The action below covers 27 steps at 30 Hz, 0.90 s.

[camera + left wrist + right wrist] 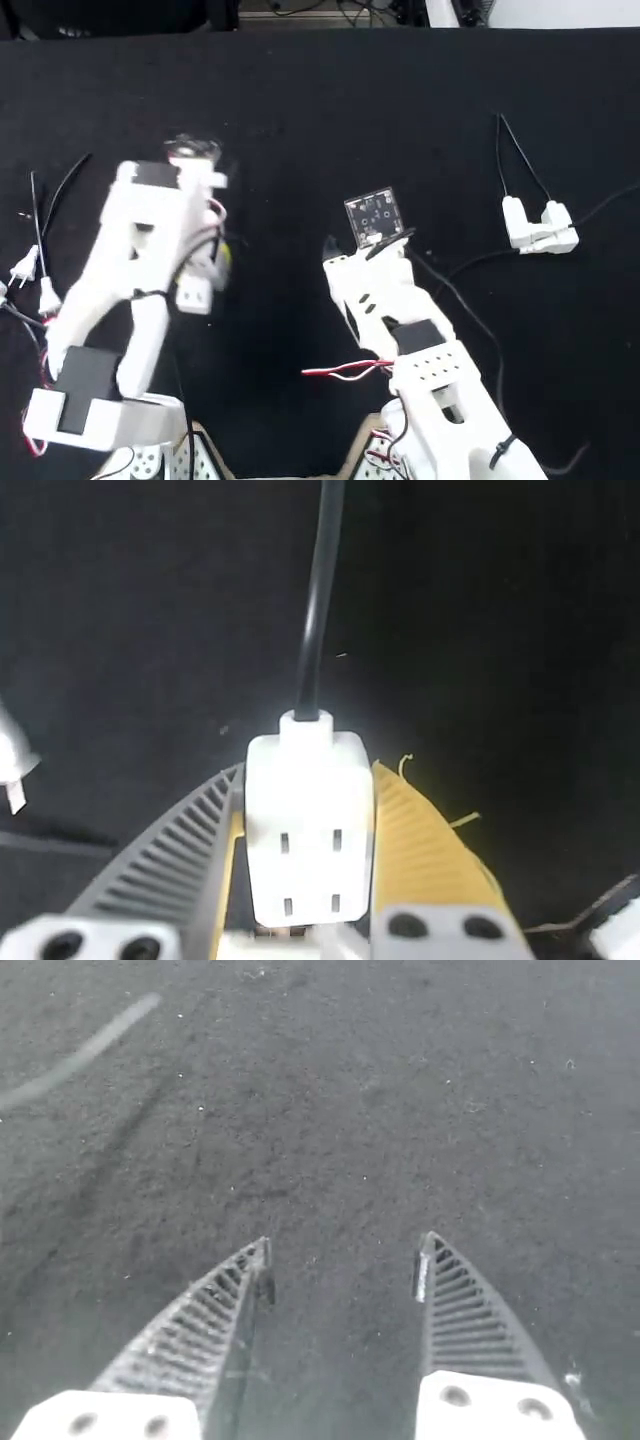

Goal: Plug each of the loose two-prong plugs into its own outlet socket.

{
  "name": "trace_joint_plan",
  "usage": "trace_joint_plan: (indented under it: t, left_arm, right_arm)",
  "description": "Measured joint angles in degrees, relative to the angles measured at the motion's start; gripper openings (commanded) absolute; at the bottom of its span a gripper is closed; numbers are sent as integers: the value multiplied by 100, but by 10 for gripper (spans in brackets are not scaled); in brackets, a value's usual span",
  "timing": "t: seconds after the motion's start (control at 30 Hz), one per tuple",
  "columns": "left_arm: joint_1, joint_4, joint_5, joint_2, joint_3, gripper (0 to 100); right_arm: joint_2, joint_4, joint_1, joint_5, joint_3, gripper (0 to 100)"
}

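Note:
My left gripper (310, 772) is shut on a white outlet socket block (308, 830), holding it by its sides with the two pairs of slots facing the camera and its black cord (315, 600) running away. In the high view this block (194, 294) hangs under the left arm. Two loose white two-prong plugs (26, 266) (48, 296) lie at the table's left edge, and one plug (12, 768) shows beside the gripper. A second white outlet block (540, 228) lies at the right. My right gripper (345, 1255) stands open over bare cloth near the table's middle (366, 246).
The table is covered in black cloth (300, 110). Thin black cords (520, 160) run from the right outlet block toward the back and right edges. Another black cord (470, 310) trails past the right arm. Thin wires (38, 210) lie near the loose plugs.

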Motion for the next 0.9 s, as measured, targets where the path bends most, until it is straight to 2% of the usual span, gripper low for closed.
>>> trace_joint_plan:
  t: [0.17,0.3,0.5,0.77,0.9]
  left_arm:
    - [237,-1345,132,-9,501,48]
    - [519,-1758,536,-9,712,48]
    - [914,-1741,651,-9,993,207]
    - [932,-1363,862,-9,730,209]
    - [615,-1345,862,-9,299,209]
  right_arm:
    - [0,0,0,0,0,219]
    - [0,0,0,0,0,219]
    - [0,0,0,0,0,219]
    - [0,0,0,0,0,219]
    - [0,0,0,0,0,219]
